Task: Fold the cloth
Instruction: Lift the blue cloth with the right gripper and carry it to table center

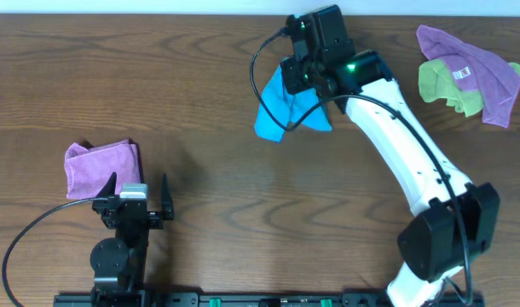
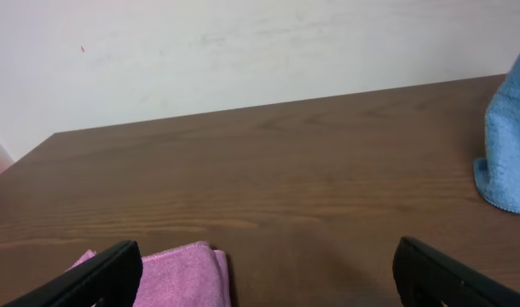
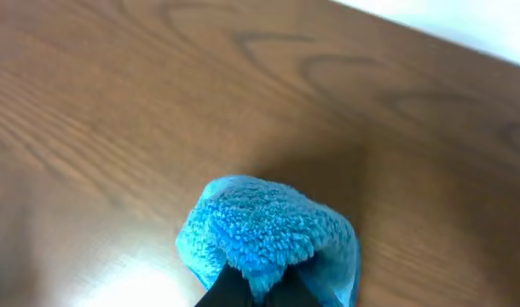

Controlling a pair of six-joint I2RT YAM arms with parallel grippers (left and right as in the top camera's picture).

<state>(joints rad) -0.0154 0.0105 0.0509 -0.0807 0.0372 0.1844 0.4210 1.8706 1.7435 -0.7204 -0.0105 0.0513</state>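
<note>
Sky-blue cloth (image 1: 270,112) hangs bunched, pinched between the right jaws.

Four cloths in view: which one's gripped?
The sky-blue cloth, bunched in the shut right end effector. The folded purple cloth, other purple cloth and yellow-green cloth lie loose on the table.

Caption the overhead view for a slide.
Right gripper shut on the blue cloth; left gripper open near a purple cloth.

The left tool (image 1: 139,186) has jaws spread wide, the left arm (image 1: 115,256) folded close behind it. The right arm (image 1: 396,145) stretches long, the right tool (image 1: 297,78) clamped on the cloth (image 1: 271,115) beneath it.
</note>
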